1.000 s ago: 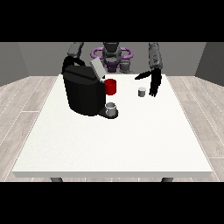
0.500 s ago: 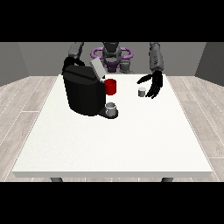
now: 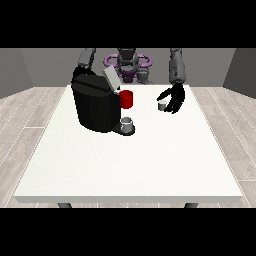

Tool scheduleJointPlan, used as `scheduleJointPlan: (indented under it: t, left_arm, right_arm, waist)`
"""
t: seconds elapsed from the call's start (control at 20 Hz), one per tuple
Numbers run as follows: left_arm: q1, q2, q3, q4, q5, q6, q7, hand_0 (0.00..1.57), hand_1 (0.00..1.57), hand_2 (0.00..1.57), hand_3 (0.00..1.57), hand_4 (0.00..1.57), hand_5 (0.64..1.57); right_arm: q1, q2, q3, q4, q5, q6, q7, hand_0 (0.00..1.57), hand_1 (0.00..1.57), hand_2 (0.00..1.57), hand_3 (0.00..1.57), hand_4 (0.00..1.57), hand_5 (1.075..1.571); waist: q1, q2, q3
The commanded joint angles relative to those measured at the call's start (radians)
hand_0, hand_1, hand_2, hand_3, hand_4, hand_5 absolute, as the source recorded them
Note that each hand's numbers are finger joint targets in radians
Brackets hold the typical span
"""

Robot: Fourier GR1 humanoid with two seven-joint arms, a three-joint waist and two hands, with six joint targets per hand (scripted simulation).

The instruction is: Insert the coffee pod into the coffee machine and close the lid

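A black coffee machine (image 3: 95,106) stands on the left half of the white table (image 3: 130,160), its grey lid (image 3: 110,78) tilted up and open. A red part (image 3: 126,99) sticks out of its front, above a small grey cup (image 3: 127,124) on its drip tray. The small grey coffee pod (image 3: 162,105) stands on the table to the right of the machine. The hand at the view's right (image 3: 173,98) hovers right beside the pod, its fingers curved around it but apart from it. The hand at the view's left is hidden behind the machine.
The robot's torso (image 3: 128,64) stands behind the table's far edge. The arm at the view's left (image 3: 87,58) reaches down behind the machine. The table's wide near half lies towards the camera.
The hand at the view's right has shifted slightly left and down, closing in on the pod. The machine, lid and pod have not moved.
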Motion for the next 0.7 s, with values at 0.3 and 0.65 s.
scheduleJointPlan:
  t: [0.3, 0.65]
  left_arm:
    - [-0.077, 0.000, 0.013, 0.085, -0.084, 0.120, -0.048, 0.97, 0.97, 1.09, 0.86, 0.32, 1.571]
    - [-0.068, -0.004, -0.025, 0.119, -0.151, 0.093, -0.065, 1.17, 1.17, 1.29, 1.18, 0.41, 1.571]
  right_arm:
    - [0.029, 0.026, 0.034, 0.030, -0.026, -0.012, -0.093, 0.00, 0.00, 0.00, 0.00, 0.51, 1.571]
    - [-0.016, -0.021, -0.038, 0.051, -0.063, 0.021, -0.046, 0.00, 0.00, 0.00, 0.00, 0.40, 1.571]
  waist:
    - [-0.023, 0.038, -0.0008]
    - [-0.003, 0.006, -0.0008]
